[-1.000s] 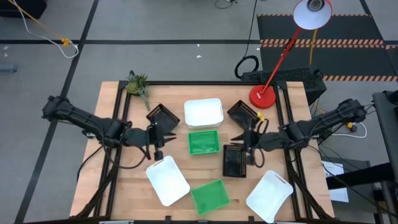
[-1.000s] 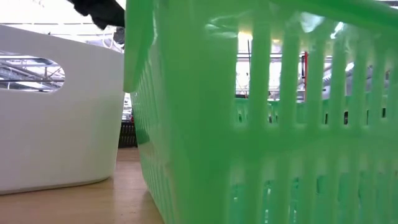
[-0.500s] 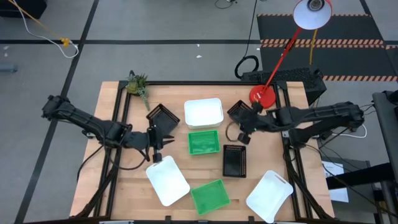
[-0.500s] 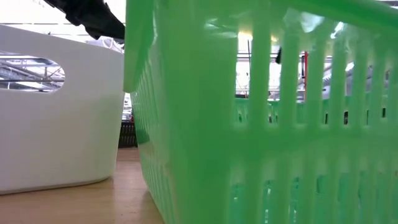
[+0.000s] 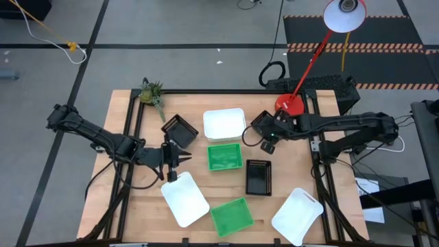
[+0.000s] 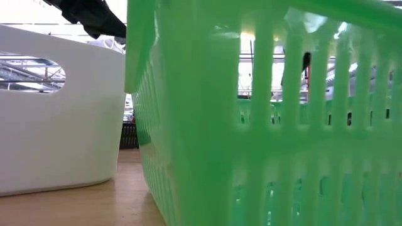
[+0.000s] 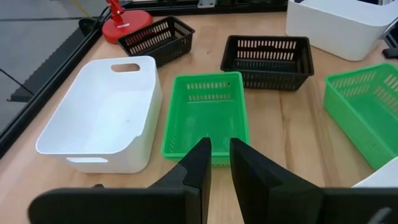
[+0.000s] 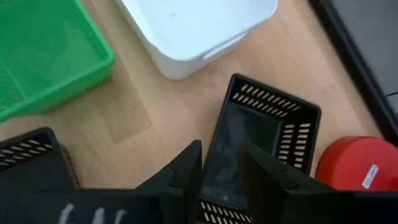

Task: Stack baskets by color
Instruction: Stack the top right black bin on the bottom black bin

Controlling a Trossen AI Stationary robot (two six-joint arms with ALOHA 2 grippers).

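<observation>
The left gripper (image 5: pixel 175 160) waits nearly closed and empty between a black basket (image 5: pixel 179 129) and a white basket (image 5: pixel 184 199), while the right gripper (image 5: pixel 267 140), narrowly parted and empty, hovers over the black basket (image 5: pixel 264 123) beside the red lamp base (image 5: pixel 289 106), apparently positioned for pickup.

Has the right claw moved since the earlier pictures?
Yes. In the high view the right claw has moved away from the black basket at the table's middle, toward the red lamp base, over the far black basket.
</observation>
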